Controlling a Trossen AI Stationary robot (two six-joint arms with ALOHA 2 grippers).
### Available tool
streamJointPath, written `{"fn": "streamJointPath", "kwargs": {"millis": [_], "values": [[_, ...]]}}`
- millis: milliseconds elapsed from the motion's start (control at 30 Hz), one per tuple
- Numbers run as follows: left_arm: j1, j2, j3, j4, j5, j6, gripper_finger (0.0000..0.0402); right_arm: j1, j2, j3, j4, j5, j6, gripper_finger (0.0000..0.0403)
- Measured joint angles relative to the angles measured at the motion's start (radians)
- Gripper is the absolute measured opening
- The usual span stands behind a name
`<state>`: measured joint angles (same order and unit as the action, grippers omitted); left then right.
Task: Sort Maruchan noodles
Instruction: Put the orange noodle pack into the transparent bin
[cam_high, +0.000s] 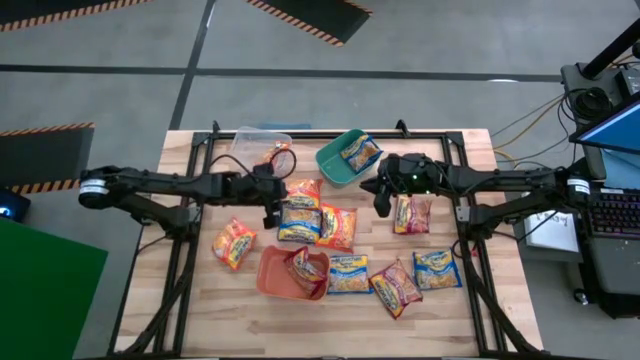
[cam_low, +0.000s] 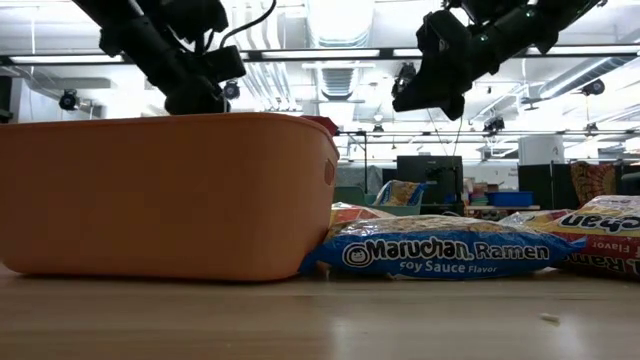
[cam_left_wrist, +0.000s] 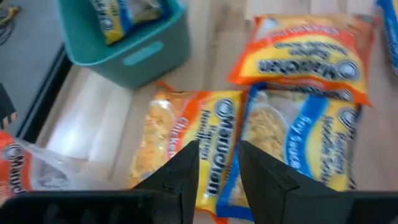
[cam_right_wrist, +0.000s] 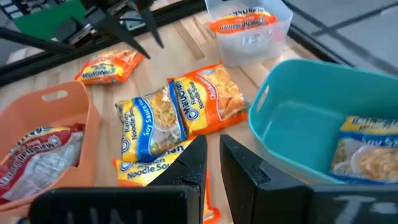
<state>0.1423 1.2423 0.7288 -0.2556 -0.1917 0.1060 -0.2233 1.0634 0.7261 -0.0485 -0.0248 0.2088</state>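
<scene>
Maruchan packets lie flat on the wooden table (cam_high: 200, 300): orange ones (cam_high: 233, 243) (cam_high: 303, 192) (cam_high: 337, 228), blue ones (cam_high: 299, 222) (cam_high: 349, 274) (cam_high: 436, 270), dark red ones (cam_high: 396, 288) (cam_high: 412, 213). One orange packet sits in the clear tub (cam_high: 262, 148), one blue in the teal tub (cam_high: 330, 165), one dark red in the orange tub (cam_high: 270, 275). My left gripper (cam_high: 272, 205) hovers open over an orange packet (cam_left_wrist: 186, 130) beside a blue one (cam_left_wrist: 298, 137). My right gripper (cam_high: 382, 200), slightly open, hangs empty beside the teal tub (cam_right_wrist: 292, 118).
The three tubs stand around the table's middle: clear and teal toward the far edge, orange (cam_low: 160, 195) near the front beside a blue packet (cam_low: 440, 250). Black frame rails (cam_high: 190, 250) run along both table sides. Bare wood lies at the left and near edges.
</scene>
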Motion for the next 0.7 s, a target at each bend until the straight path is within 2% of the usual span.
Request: {"fn": "streamJointPath", "kwargs": {"millis": [200,400,533,700], "values": [[0.047,0.031,0.000,0.101,0.024,-0.004,0.0152,-0.032,0.000,0.019,0.032,0.001,-0.111,0.0033],[0.049,0.100,0.000,0.170,0.026,0.005,0.0210,-0.105,0.000,0.046,0.042,0.000,-0.188,0.0033],[0.049,0.145,0.000,0.187,0.026,0.000,0.0223,-0.152,0.000,0.047,0.053,0.000,-0.195,0.0033],[0.049,0.196,0.000,0.228,0.026,-0.015,0.0220,-0.168,0.012,0.027,0.054,-0.001,-0.197,0.0033]]}}
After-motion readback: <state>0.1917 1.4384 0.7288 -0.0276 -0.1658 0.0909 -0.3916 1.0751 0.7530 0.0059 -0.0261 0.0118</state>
